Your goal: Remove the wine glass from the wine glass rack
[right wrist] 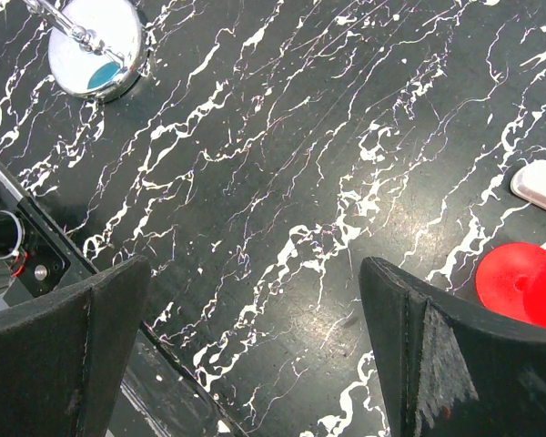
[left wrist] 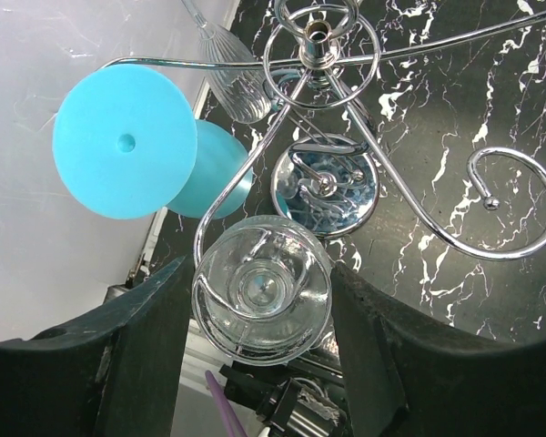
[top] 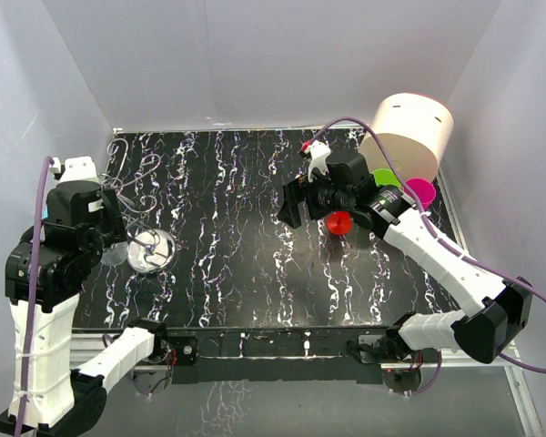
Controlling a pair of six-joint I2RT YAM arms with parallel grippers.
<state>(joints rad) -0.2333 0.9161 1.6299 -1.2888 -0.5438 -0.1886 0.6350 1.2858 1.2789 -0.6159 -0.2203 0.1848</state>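
Note:
The wine glass rack (left wrist: pixel 318 36) is thin silver wire with curling arms over a round shiny base disc (left wrist: pixel 326 187); it stands at the table's left (top: pixel 132 177). A clear wine glass (left wrist: pixel 261 289) hangs upside down in one curled arm. My left gripper (left wrist: pixel 259 269) has its fingers (left wrist: pixel 150 346) closed in to the glass's width, one on each side, touching it. My right gripper (top: pixel 291 205) is open and empty, above bare table in the right wrist view (right wrist: pixel 255 264).
A turquoise glass (left wrist: pixel 118 141) and another clear glass (left wrist: pixel 232 82) also hang on the rack. A red glass (top: pixel 338 221) stands by my right gripper. A large cream cylinder (top: pixel 409 137), a green cup (top: pixel 387 177) and a magenta cup (top: pixel 421 191) are at back right.

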